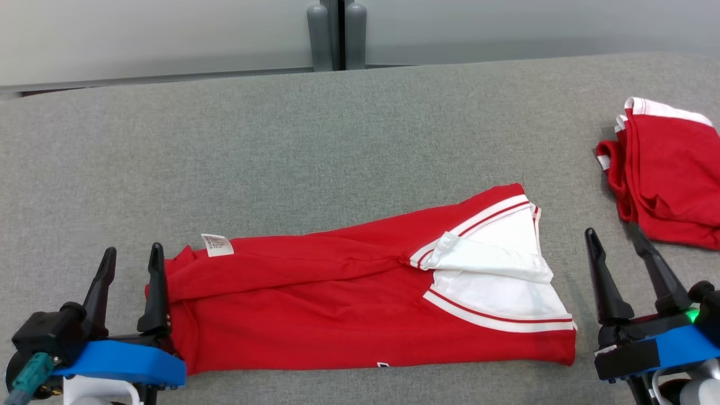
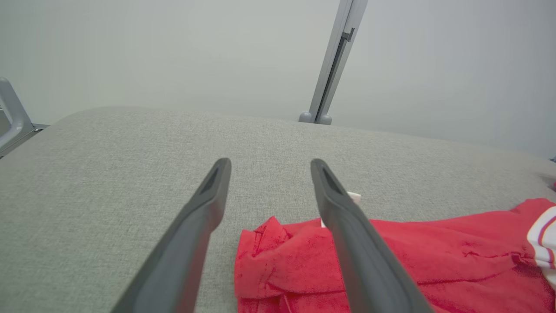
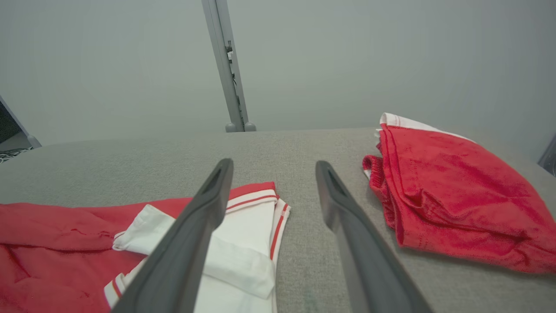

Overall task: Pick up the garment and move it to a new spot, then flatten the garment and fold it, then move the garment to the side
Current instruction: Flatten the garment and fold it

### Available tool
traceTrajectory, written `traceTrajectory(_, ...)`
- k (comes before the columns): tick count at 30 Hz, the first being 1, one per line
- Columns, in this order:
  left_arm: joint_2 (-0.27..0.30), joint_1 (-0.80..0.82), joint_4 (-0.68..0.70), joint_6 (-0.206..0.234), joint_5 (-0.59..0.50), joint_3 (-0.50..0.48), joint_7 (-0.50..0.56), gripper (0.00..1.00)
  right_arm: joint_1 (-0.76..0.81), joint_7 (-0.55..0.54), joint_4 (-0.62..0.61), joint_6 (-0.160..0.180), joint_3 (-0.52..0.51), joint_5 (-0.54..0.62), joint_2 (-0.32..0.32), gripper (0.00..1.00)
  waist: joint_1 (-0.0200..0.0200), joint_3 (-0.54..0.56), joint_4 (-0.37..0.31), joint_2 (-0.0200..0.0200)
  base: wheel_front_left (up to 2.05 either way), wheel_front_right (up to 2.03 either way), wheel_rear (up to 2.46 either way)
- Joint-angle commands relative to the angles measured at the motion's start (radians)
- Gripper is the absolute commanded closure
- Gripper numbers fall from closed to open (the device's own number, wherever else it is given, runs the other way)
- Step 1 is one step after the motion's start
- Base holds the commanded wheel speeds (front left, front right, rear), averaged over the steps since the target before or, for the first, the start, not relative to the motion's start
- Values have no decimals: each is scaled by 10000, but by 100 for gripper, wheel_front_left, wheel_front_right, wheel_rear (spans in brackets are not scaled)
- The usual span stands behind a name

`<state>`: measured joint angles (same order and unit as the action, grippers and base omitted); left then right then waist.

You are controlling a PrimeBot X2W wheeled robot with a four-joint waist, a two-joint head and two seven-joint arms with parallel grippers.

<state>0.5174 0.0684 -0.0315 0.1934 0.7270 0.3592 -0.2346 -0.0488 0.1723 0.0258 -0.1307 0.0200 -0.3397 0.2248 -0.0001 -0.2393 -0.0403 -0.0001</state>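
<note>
Folding seems under way: left gripper (image 1: 133,248) and right gripper (image 1: 611,228) gape empty beside the shirt (image 1: 337,292), whose ends next need gripping.

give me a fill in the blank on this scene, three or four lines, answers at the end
The long red garment lies on a ____ table.
Its white collar lies at the end toward the robot's ____ side.
The left pincer and the right pincer both stand ____, holding nothing.
A second, folded garment at the far right is mostly ____.
Missing words: grey, right, open, red.
</note>
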Motion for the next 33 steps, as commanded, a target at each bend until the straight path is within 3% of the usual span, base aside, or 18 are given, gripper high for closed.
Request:
traceTrajectory(1, -115, -68, 216, 262, -288, -46, -130, 0, 232, -178, -390, -1, -258, 452, -181, 0, 1, 106, 9, 1, 0, 0, 0)
traceTrajectory(8, -518, -217, 866, 834, -1422, 135, -275, 0, 601, -1078, -1858, -1, -655, 1600, -872, 0, 1, 482, 18, 1, 0, 0, 0)
traceTrajectory(22, -785, -11, 385, 559, -2114, 192, -306, 0, 877, -1550, -2248, -1, -822, 1780, -1244, 0, 1, 446, 171, 1, 0, 0, 0)
traceTrajectory(28, -741, 322, 284, 449, -2381, 190, -307, 0, 729, -1640, -1517, -1, -913, 1816, -1151, 0, 1, 56, 330, 1, 0, 0, 0)
traceTrajectory(33, -871, 679, 258, 334, -2536, 134, -308, 0, 262, -1498, 252, -1, -741, 1530, -986, 0, 1, -410, 494, 1, 0, 0, 0)
